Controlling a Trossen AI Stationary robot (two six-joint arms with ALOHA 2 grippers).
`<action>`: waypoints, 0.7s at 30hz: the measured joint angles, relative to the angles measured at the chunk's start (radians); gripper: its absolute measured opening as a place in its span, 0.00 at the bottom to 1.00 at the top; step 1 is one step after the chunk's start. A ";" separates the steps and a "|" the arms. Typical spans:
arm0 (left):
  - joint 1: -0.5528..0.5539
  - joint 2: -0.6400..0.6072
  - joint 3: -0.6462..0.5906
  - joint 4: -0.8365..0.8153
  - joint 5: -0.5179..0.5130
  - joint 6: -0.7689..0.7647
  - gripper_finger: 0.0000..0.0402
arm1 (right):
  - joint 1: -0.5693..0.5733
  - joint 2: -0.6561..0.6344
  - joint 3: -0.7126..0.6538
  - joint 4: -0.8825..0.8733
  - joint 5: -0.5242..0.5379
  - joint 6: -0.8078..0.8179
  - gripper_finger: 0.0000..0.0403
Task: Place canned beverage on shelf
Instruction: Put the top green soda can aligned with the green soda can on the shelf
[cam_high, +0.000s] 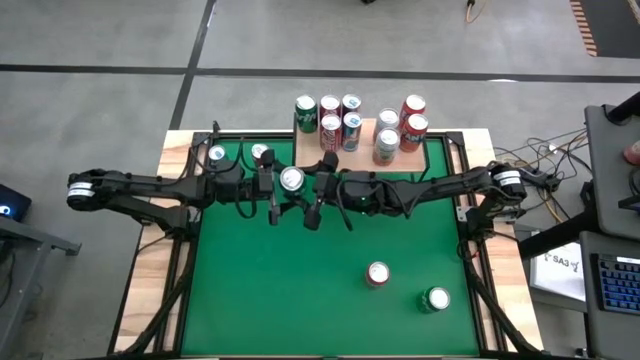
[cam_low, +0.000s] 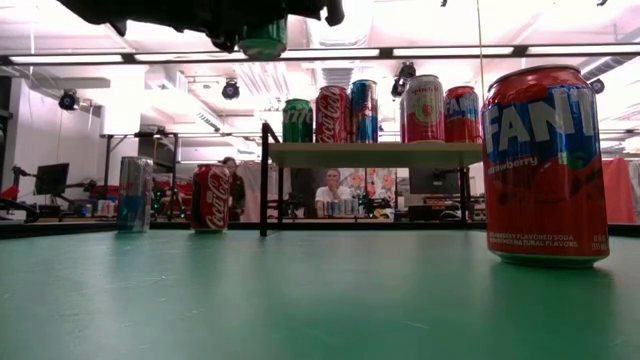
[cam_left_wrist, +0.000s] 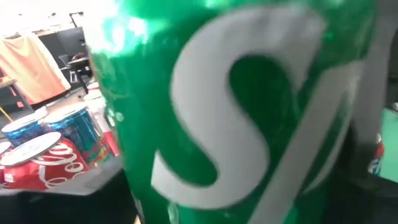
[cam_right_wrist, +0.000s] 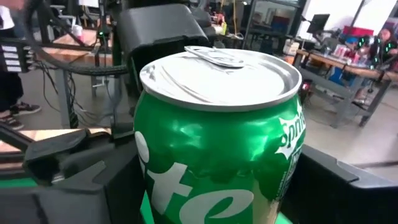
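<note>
While both dark grippers meet above the table's middle, the green aluminium Sprite can (cam_high: 292, 180) hangs between them: left gripper (cam_high: 272, 186) opens to let go and right gripper (cam_high: 312, 188) holds its sides. Beyond them stands the low wooden-topped shelf (cam_high: 362, 135), crowded with cans.

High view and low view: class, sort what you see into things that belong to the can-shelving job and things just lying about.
Job in hand:
- Sprite can, raised between left hand and right hand
- shelf
- shelved cans

Lying about:
- Fanta can and Coca-Cola can on the felt, perhaps next in turn
- cables
- person behind
</note>
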 joint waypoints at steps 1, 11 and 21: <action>0.000 0.000 0.000 -0.006 -0.002 0.001 0.89 | 0.000 0.000 0.000 -0.002 0.002 0.011 0.73; 0.003 -0.040 0.000 -0.068 -0.044 0.107 0.91 | 0.000 -0.058 -0.001 -0.002 0.069 0.045 0.73; 0.063 -0.209 -0.001 -0.238 -0.150 0.268 0.90 | -0.004 -0.104 -0.006 -0.054 0.239 0.061 0.73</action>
